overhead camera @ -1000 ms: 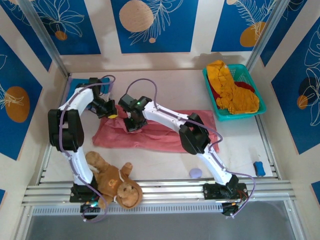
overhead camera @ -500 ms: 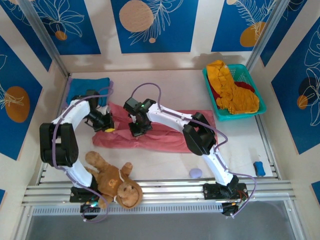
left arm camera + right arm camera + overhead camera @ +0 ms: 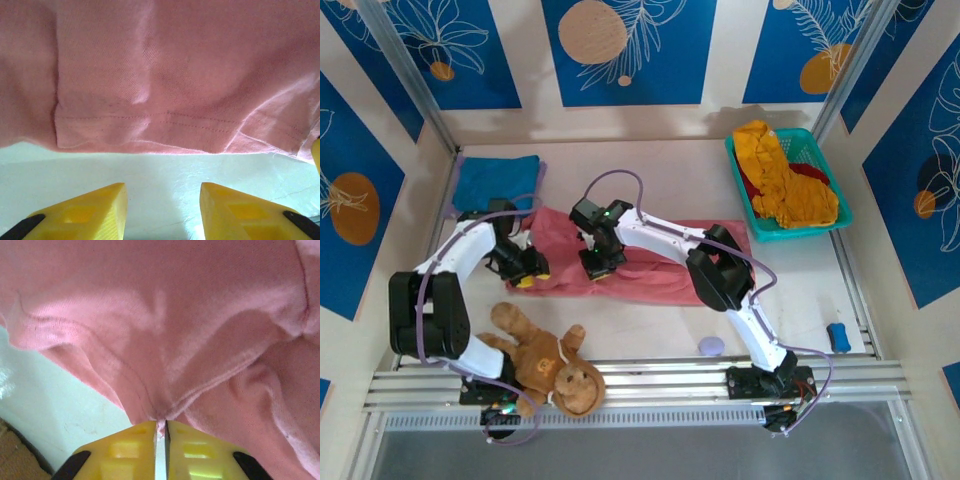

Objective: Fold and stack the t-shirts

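The salmon-pink t-shirt [image 3: 660, 275] lay spread across the middle of the pale worktop [image 3: 650, 170], its long side running left to right, rumpled and with its left part doubled over on itself. In the right wrist view the right pincer [image 3: 161, 432] was closed on this shirt: its yellow fingers [image 3: 125, 445] stood almost together with a thin ridge of pink cloth nipped between their tips, and the fabric puckered outward from that spot. From above, that pincer sat over the shirt's left half, near the front edge of the cloth. The left pincer [image 3: 162, 210] stood just off the shirt's near left edge with its jaws parted and nothing between them; bare worktop showed in the gap, and the stitched hem of the pink shirt lay just beyond the fingertips without touching them. A blue t-shirt [image 3: 495, 180] lay flat in the far left corner of the worktop, apart from the pink one. At the far right a teal mesh basket [image 3: 802, 145] held a mustard-yellow t-shirt [image 3: 780, 185], heaped and spilling over the rim, with a dark red t-shirt [image 3: 810, 170] partly showing beneath it. A brown plush monkey [image 3: 550, 368] lay at the near left edge, beside the left arm's base. A small blue object [image 3: 837, 335] and a pale round thing [image 3: 710, 346] rested near the front right, too small to make out.
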You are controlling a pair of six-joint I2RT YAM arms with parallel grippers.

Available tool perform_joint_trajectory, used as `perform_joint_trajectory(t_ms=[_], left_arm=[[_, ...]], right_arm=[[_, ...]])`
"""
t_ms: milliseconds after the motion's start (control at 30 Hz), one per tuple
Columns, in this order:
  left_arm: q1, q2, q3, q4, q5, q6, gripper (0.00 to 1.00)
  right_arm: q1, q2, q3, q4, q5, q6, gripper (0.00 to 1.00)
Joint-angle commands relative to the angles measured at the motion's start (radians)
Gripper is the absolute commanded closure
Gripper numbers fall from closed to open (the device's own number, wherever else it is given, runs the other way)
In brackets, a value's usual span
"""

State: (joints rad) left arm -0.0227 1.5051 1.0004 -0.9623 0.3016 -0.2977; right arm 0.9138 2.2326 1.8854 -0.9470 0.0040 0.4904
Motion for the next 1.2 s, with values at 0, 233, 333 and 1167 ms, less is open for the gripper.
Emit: perform_joint_trajectory(t_ms=[0,233,333,1167], left_arm=[[0.001,-0.057,-0.002,-0.024,-0.031,-0.029,0.58],[-0.004,-0.016,0.084,-0.020,-0.014,-0.023,0.59],[-0.024,0.034,0.112,0.021,-0.006,-0.029,0.59],[-0.154,0.581,0.474,0.202,-0.032,-0.125,0.55]], right_arm=[[-0.008,-0.097,-0.036,-0.011,-0.036,-0.008,0.81],[-0.053,-0.176,-0.130,0.034,-0.057,0.016,0.77],[-0.101,-0.193,-0.185,0.076,-0.081,0.057,0.76],[-0.468,-0.302,-0.440,0.078,-0.041,0.014,0.77]])
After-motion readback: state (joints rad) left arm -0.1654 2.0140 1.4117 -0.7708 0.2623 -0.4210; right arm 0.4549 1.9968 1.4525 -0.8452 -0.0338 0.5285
